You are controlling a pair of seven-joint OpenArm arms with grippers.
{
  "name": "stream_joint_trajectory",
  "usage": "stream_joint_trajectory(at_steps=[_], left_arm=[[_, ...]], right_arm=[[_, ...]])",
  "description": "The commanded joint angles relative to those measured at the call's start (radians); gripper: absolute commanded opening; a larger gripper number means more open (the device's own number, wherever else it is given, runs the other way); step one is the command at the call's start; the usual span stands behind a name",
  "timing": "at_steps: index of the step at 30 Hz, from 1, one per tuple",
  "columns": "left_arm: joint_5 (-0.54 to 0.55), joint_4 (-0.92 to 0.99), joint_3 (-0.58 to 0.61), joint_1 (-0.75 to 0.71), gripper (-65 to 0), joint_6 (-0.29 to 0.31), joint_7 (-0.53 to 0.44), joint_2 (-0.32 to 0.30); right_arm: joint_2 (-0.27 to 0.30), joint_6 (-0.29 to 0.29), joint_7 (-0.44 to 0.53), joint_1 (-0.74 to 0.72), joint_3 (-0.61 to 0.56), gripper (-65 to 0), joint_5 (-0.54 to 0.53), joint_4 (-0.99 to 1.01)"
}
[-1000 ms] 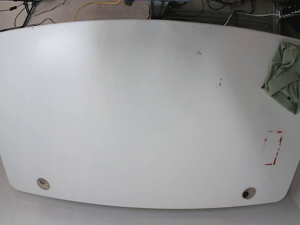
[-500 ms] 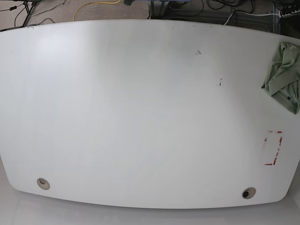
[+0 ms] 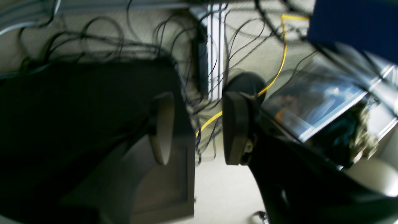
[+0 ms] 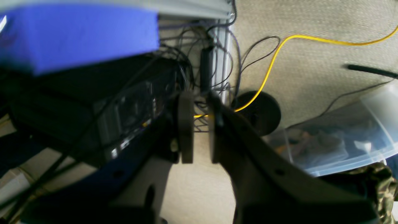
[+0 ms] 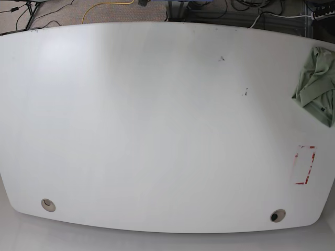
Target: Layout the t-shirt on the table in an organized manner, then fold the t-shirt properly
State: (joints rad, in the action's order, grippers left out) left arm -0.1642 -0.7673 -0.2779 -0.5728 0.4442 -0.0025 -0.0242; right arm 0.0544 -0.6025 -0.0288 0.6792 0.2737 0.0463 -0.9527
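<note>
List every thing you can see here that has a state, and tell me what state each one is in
t-shirt: crumpled in a heap at the table's edge, not laid out, not folded.
table: bare except for the t-shirt.
left gripper: open, holding nothing, off the table.
right gripper: nearly shut, a narrow gap, holding nothing, off the table.

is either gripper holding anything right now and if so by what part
Nothing is held. The left gripper and right gripper are empty; the t-shirt lies crumpled on the table.
</note>
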Motion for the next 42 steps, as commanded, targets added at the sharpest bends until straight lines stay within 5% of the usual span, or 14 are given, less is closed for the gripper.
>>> stream_joint_trajectory(at_steps=[1,5,12,16,25,42], left_arm=[[-0.005,0.073,-0.001,0.026,-42.5,0.006,0.006,-0.013],[-0.007,0.173,0.001,0.095,-42.5,-0.005,0.006,-0.023],[-0.059,0.362,0.001,0.205,-42.5,-0.158,0.006,-0.055],[-0.094,0.443,-0.001,0.273,-42.5,-0.172,0.006,-0.056],[-0.102,0.529,0.001,0.356,-42.5,-0.264,0.006,-0.056],[-0.102,0.586,0.001,0.42,-42.4,-0.272,0.006,-0.056]], right_arm=[[0.025,0.026,0.003,-0.016,-0.001,-57.9,-0.006,0.024],[0.031,0.083,0.0,-0.059,-0.004,-57.9,-0.006,0.064],[0.057,0.161,-0.003,-0.157,-0.075,-57.9,0.069,0.173],[0.057,0.204,-0.003,-0.203,-0.083,-57.9,0.1,0.225],[0.055,0.214,-0.003,-0.31,-0.084,-57.7,0.103,0.367],[0.051,0.244,-0.003,-0.373,-0.087,-57.7,0.105,0.459]])
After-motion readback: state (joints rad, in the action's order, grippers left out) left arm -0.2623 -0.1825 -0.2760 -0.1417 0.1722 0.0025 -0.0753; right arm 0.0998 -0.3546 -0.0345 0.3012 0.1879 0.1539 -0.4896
